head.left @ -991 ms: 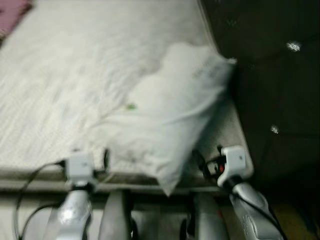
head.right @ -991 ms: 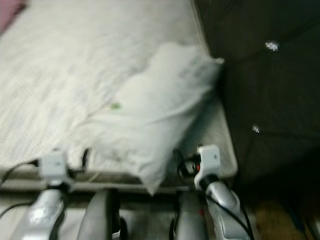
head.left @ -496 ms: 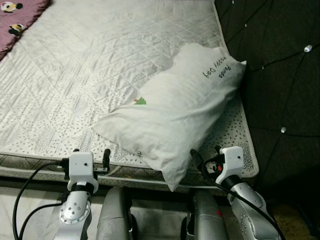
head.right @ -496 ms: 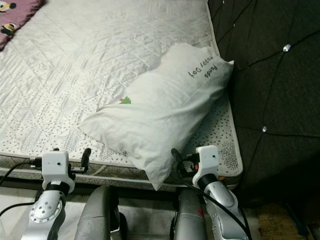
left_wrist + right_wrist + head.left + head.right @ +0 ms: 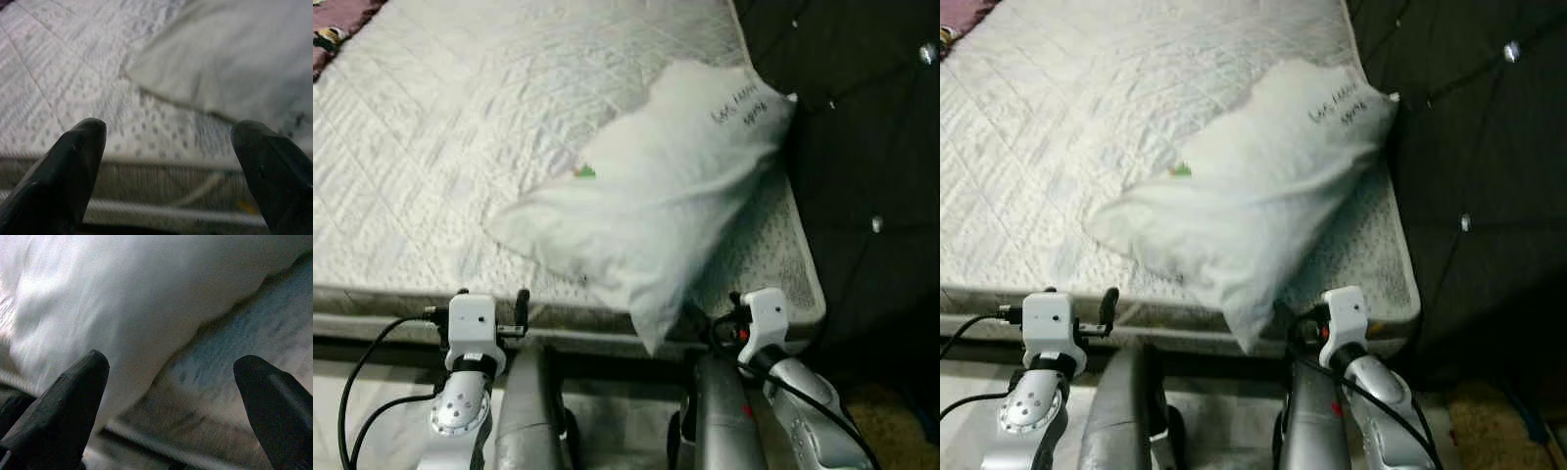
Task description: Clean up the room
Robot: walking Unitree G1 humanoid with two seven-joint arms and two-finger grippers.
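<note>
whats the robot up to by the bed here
The robot stands at the edge of a bare mattress with both arms raised toward a white pillow lying near the dark headboard. One pillow corner hangs over the mattress edge. The left gripper and the right gripper both have their jaws open, just short of the bed, holding nothing. Nothing has been picked up yet.
</note>
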